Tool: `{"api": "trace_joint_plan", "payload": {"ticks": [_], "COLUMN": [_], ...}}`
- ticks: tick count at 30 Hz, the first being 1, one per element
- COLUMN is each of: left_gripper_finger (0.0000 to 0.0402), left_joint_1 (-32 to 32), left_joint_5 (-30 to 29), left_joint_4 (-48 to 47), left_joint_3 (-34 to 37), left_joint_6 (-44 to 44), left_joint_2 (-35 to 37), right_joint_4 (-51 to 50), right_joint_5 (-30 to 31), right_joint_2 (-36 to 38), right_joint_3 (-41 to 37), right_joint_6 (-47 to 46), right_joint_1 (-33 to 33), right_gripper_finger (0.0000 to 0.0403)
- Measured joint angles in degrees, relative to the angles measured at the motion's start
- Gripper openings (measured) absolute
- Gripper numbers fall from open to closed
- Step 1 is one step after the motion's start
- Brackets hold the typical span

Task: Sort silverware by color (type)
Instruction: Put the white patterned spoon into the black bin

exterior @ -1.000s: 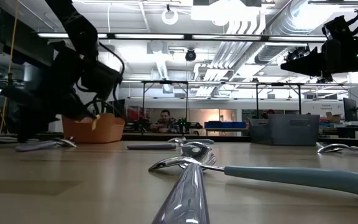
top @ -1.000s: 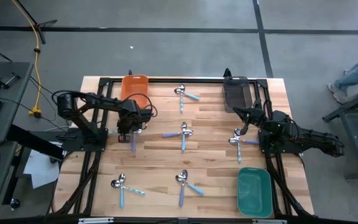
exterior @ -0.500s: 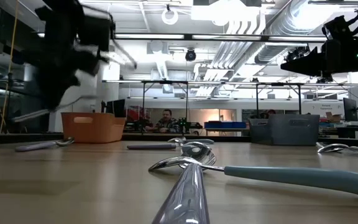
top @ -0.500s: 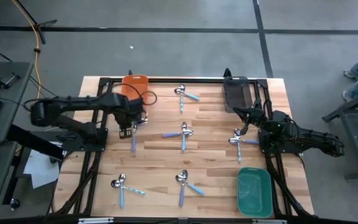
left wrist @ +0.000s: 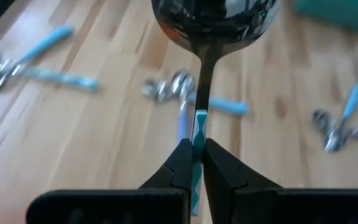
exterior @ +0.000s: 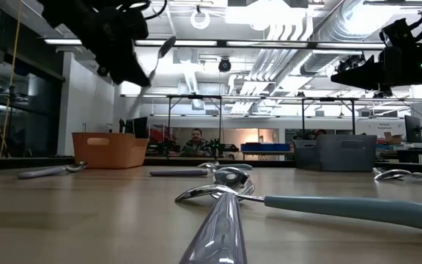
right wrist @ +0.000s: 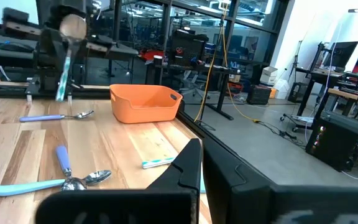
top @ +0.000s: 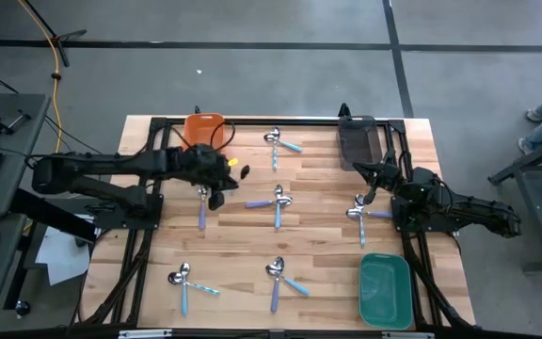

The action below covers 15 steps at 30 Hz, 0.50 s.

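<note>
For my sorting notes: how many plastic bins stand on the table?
3. The orange bin is at the back edge on the left, the grey bin at the back edge on the right, the green bin in the front right corner. None seems hidden.

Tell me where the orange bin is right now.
In the high view, the orange bin sits at the table's back edge on the left, just behind the left gripper.

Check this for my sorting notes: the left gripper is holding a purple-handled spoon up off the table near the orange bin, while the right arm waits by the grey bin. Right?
Not quite. The spoon pinched in the left gripper has a teal handle, not purple, as the left wrist view shows. The rest stands: it is lifted off the table near the orange bin, and the right gripper waits by the grey bin.
</note>
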State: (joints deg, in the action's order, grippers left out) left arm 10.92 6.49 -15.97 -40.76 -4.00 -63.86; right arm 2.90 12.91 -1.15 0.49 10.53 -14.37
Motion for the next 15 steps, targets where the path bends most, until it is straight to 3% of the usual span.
{"api": "trace_joint_plan", "payload": {"ticks": [7,15], "left_gripper_finger": [0.0009,0.0009], "left_joint_1": [-1.78,-2.78], "left_joint_5": [2.00,2.00], "left_joint_4": [25.85,45.14], "left_joint_3": [11.21,19.58], "left_joint_6": [-1.34,-1.94], "left_joint_2": [-0.02,-0.02], "right_joint_4": [0.01,0.00], "right_joint_5": [0.04,0.04], "right_joint_2": [0.00,0.00], "right_joint_3": [0.00,0.00], "right_joint_6": [16.37,18.00], "right_joint_1": [-0.13,-0.13], "right_gripper_finger": [0.0000,0.0000]}}
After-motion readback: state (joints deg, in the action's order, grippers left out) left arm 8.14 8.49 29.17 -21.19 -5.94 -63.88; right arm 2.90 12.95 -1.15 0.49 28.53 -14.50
